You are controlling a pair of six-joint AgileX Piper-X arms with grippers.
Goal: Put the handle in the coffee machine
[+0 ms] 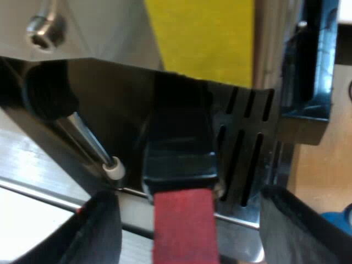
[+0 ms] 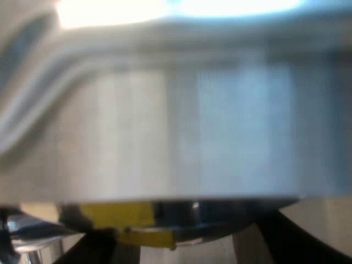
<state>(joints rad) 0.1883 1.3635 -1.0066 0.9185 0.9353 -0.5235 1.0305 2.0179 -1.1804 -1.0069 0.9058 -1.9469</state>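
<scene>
1. The left hand [image 1: 190,202] was open: its two black fingers [image 1: 93,234] stood wide apart on either side of the handle [image 1: 179,148], with a clear gap on each side and neither touching it.
2. The handle's dark part ran into the shadowed front of the espresso machine [image 1: 99,33], and its red end [image 1: 184,225] pointed back out between the fingers. Whether the holder was locked in place could not be told.
3. Just beside the handle's dark part, a slotted metal plate [image 1: 245,143] showed several long dark slits.
4. On the handle's other side, a thin metal steam wand [image 1: 88,140] with a white tip slanted down from a black knob [image 1: 47,96].
5. A yellow panel [image 1: 203,38] sat on the machine above the handle, and a hex bolt [image 1: 47,30] sat in the pale metal above the knob.
6. Beyond the slotted plate lay a wooden worktop [image 1: 324,165], with the edge of something blue [image 1: 342,217] near the finger on that side.
7. The right hand [image 2: 192,250] hung very close to a pale metal surface [image 2: 192,132], with a yellow strip [image 2: 121,220] under that surface's edge. Its dark fingers [image 2: 297,236] were spread apart with nothing held between them.
</scene>
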